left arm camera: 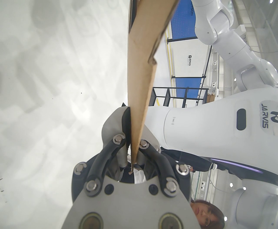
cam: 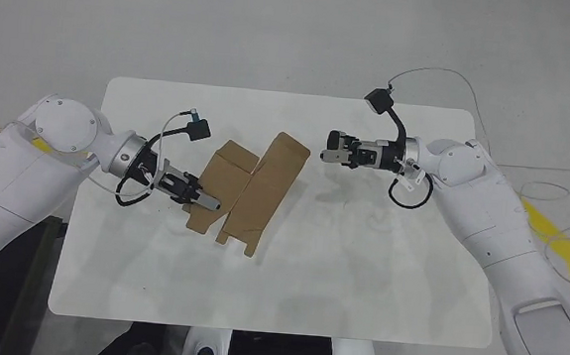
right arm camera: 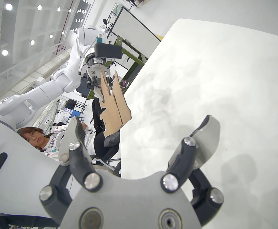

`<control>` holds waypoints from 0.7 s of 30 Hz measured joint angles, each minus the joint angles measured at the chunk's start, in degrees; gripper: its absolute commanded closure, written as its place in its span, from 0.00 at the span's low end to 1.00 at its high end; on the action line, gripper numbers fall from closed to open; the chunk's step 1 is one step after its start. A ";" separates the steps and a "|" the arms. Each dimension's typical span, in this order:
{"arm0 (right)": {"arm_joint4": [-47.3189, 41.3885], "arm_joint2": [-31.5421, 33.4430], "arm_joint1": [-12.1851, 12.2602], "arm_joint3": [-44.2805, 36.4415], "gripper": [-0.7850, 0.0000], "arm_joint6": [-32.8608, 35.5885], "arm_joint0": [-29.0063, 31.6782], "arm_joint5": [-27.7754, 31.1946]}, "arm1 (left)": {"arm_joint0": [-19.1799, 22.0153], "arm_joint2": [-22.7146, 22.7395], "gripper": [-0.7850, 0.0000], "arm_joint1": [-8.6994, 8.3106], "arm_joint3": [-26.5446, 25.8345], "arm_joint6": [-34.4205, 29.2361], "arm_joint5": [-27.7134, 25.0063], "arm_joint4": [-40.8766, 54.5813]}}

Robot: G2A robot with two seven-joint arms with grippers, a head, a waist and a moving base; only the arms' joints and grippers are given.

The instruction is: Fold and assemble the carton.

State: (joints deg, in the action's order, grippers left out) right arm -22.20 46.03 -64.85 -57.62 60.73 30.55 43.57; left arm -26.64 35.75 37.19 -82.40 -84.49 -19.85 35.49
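top view: flat brown cardboard carton [cam: 249,190] with notched flaps, pinched by the left gripper [cam: 207,202] above the white counter [cam: 378,273]; right gripper [cam: 329,151] spread apart, holding nothing.

In the left wrist view the carton [left arm camera: 141,86] was seen edge-on and ran out past the picture's edge, so its panels and folds could not be made out there. Its pinched corner was buried between the fingers [left arm camera: 113,128] of the left hand [left arm camera: 132,132]. In the top view that hand [cam: 204,201] covered the carton's [cam: 250,187] nearest flap, and whether the sheet's far end touched the tabletop [cam: 378,273] could not be told. In the right wrist view the carton [right arm camera: 115,104] hid one finger of the left hand [right arm camera: 105,91].
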 measured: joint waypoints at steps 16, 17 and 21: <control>1.20 -0.19 0.75 -0.78 0.00 2.19 -0.31 -2.22 | -1.26 0.35 1.00 0.12 -2.64 -3.55 3.60 -1.76; 1.01 -0.65 0.67 -0.43 0.00 2.23 -0.48 -2.25 | -1.34 0.05 1.00 0.09 -3.22 -3.54 3.59 -1.63; -0.08 -3.30 0.22 0.29 0.00 2.20 -1.37 -2.22 | -1.03 -1.37 1.00 -0.11 -5.28 -3.51 3.56 -1.33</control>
State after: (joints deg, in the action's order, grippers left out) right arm -22.29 42.73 -64.63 -57.33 62.94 29.17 41.35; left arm -27.67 34.39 37.08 -87.68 -88.00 -16.29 34.17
